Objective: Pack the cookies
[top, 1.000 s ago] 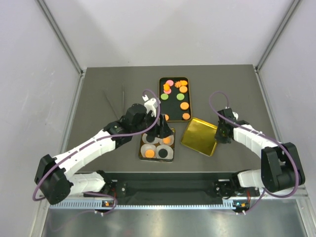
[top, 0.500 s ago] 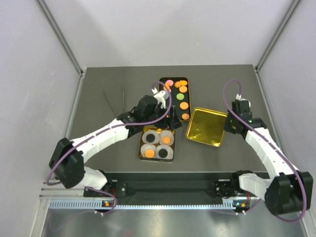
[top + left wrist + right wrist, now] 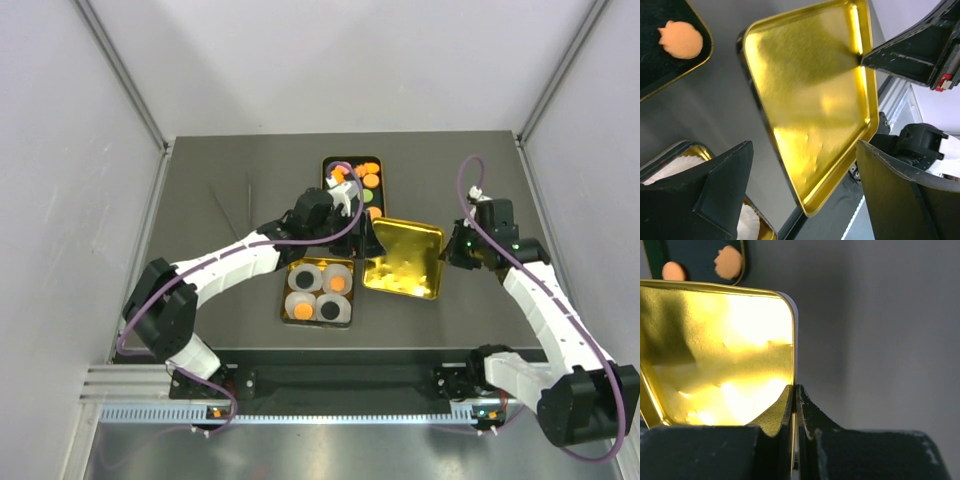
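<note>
Several cookies (image 3: pixel 371 181), mostly orange, lie in a black tray (image 3: pixel 328 170) at the far middle; two show in the right wrist view (image 3: pixel 729 261). A gold tin (image 3: pixel 345 265) holds white liners with orange (image 3: pixel 338 284) and black (image 3: pixel 329 311) cookies. My right gripper (image 3: pixel 455 250) is shut on the right rim of the gold lid (image 3: pixel 405 258), pinched between its fingertips (image 3: pixel 788 399). My left gripper (image 3: pixel 372 240) is open and empty above the lid's left edge (image 3: pixel 810 100), between the tray and the tin.
Two thin dark sticks (image 3: pixel 232 200) lie on the table at the far left. Grey walls close in the table on three sides. The arm bases and a rail sit along the near edge.
My left gripper has left the tin and moved right and farther out, to the lid's left edge. My right gripper has shifted the lid left, toward the tin.
</note>
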You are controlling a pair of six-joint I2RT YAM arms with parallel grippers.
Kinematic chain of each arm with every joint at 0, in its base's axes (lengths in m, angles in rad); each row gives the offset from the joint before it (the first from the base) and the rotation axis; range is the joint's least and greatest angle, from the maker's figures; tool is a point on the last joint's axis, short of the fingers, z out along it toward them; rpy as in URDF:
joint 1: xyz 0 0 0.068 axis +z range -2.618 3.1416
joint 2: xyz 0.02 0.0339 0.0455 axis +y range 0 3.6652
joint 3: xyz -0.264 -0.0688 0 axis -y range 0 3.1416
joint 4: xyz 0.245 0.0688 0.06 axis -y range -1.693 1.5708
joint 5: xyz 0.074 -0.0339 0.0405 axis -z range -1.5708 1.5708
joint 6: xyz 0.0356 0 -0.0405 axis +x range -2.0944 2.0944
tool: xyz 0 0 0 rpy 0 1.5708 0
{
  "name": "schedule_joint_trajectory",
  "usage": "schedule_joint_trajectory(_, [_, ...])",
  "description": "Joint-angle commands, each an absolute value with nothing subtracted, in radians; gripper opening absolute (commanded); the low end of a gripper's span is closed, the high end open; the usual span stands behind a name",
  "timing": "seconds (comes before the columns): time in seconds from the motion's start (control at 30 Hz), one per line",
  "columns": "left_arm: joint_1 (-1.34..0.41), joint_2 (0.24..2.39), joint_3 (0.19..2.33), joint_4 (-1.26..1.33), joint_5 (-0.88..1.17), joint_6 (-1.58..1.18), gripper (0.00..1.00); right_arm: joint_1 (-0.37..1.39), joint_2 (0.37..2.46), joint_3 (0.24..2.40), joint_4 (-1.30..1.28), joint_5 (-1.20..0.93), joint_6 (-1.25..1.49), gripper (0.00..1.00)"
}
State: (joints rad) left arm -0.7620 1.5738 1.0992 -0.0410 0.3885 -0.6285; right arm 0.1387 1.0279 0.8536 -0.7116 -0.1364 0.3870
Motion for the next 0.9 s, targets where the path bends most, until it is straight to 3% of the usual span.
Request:
schedule_joint_trajectory(0.0, [-0.762, 1.577, 1.143, 0.061, 0.434, -0.649, 0.87, 0.126, 1.003, 0.908, -0.673, -0.258, 0.397, 0.0])
schedule_joint_trajectory(0.13, [-0.762, 1.589, 1.146, 0.103, 0.462, -0.698, 0.73, 0.133, 1.003, 0.879, -0.597, -0.351, 0.442, 0.0])
schedule_joint_trajectory(0.17, [-0.762, 1.588, 1.146, 0.11, 0.46, -0.709, 0.61, 0.136, 1.006, 0.873, -0.585, -0.356, 0.446, 0.0])
schedule_joint_trajectory(0.23, [-0.764, 1.583, 1.149, 0.11, 0.453, -0.718, 0.47, 0.143, 1.0, 0.853, -0.566, -0.36, 0.452, 0.0])
schedule_joint_trajectory(0.27, [-0.762, 1.579, 1.158, 0.094, 0.446, -0.713, 0.34, 0.146, 0.985, 0.848, -0.546, -0.36, 0.453, 0.0])
schedule_joint_trajectory(0.33, [-0.762, 1.575, 1.175, 0.068, 0.428, -0.704, 0.19, 0.158, 0.968, 0.835, -0.534, -0.347, 0.446, 0.11])
schedule_joint_trajectory(0.4, [-0.761, 1.562, 1.189, 0.009, 0.401, -0.687, 0.0, 0.178, 0.944, 0.838, -0.538, -0.31, 0.427, 0.31])
schedule_joint_trajectory(0.53, [-0.735, 1.532, 1.247, -0.141, 0.351, -0.657, 0.0, 0.311, 0.862, 0.876, -0.574, -0.008, 0.344, 0.48])
schedule_joint_trajectory(0.63, [-0.694, 1.519, 1.288, -0.242, 0.35, -0.634, 0.0, 0.55, 0.787, 0.894, -0.551, 0.214, 0.31, 0.59])
schedule_joint_trajectory(0.87, [-0.638, 1.525, 1.336, -0.316, 0.432, -0.637, 0.0, 1.107, 0.865, 0.911, -0.505, 0.707, 0.201, 0.64])
